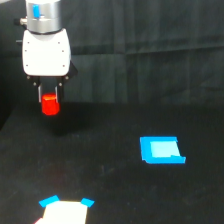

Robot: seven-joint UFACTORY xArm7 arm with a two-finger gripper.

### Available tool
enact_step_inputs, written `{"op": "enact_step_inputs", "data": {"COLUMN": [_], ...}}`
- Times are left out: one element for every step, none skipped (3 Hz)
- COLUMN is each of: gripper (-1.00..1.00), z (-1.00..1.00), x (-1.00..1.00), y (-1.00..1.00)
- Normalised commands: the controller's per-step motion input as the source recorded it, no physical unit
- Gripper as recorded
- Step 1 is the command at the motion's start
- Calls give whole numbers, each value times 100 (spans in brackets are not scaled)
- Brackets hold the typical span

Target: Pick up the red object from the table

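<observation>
Your tool (50,97) is clamped on the red block (50,104) at the far left of the scene, fingers straddling its top, so the block hangs below them and looks lifted clear of the black counter (110,190). The blue square piece (161,150) lies well apart to the right, so it likely won't interfere.

Gripper (50,95) (holding block (50,105)) above table (110,190), far left.

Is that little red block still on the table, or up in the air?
Up in the air: the red block hangs between the claw fingers, above the black table.
</observation>
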Motion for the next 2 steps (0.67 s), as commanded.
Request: {"op": "enact_step_inputs", "data": {"gripper": [-100, -94], "z": [100, 35], "x": [18, 11], "y": [-15, 37]}}
